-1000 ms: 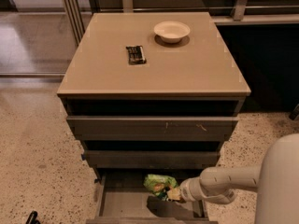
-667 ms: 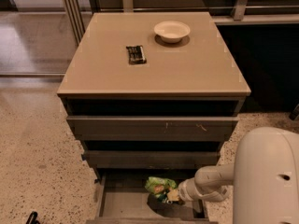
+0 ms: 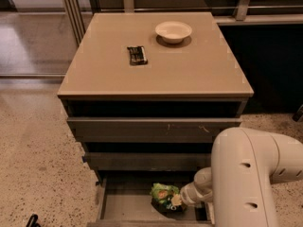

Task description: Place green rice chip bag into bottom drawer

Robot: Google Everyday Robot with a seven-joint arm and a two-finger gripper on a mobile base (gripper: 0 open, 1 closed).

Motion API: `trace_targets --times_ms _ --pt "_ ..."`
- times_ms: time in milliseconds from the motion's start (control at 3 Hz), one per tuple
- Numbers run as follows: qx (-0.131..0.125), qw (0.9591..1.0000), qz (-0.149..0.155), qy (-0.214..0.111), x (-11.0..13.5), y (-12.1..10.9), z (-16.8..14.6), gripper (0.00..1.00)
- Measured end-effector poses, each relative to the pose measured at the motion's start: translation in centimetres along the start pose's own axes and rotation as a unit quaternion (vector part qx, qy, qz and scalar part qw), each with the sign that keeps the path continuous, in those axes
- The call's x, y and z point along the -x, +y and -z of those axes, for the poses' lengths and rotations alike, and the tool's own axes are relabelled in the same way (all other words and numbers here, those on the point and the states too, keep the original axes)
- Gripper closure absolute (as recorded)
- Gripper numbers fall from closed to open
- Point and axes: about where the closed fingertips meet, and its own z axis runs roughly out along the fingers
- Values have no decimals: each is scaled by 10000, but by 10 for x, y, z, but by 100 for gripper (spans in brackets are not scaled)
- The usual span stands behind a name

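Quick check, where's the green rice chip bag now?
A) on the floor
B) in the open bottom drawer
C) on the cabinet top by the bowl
B: the green rice chip bag shows inside the bottom drawer, with the gripper at its right side.

Fig. Layout about my gripper.

- Gripper: inside bottom drawer, right part; my arm enters from right.
- Rice chip bag: on drawer floor, just left of gripper, touching it.
- Middle drawer, top drawer: stacked above gripper.
- Cabinet top: higher still.
- Packet: on top, left of gripper line.
- Bowl: behind packet, to its right.
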Motion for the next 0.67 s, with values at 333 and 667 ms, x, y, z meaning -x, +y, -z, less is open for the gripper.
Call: trace_targets --times_ms 333,667 --pt "6 10000 -24 37 -2 -2 -3 85" --pt "6 10000 -24 37 -2 -2 -3 62"
